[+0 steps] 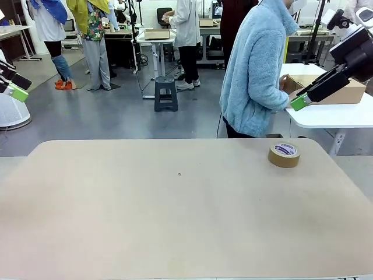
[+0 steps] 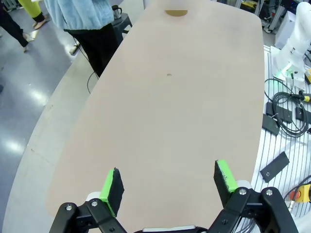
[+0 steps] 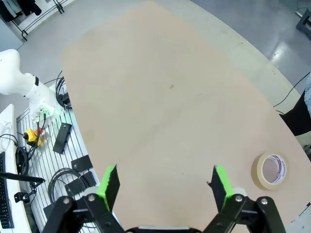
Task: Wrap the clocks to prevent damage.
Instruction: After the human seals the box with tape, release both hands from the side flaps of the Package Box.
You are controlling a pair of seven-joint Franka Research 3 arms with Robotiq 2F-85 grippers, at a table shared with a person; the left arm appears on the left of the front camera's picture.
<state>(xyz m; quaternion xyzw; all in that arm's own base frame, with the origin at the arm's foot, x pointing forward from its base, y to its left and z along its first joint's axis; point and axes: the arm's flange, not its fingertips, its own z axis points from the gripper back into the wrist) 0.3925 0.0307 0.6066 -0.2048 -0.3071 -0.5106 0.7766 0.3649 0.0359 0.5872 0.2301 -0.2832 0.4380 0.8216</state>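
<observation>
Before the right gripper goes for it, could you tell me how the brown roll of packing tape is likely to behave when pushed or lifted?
The brown roll of packing tape lies flat on the beige table, so a push would probably slide it rather than roll it. Its thick wound ring looks stiff, likely holding shape in a grip. If tipped onto its edge, it could roll away.

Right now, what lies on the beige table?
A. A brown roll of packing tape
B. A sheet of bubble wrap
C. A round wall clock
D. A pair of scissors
A: the brown roll of packing tape lies flat near the beige table's far right corner.
</observation>
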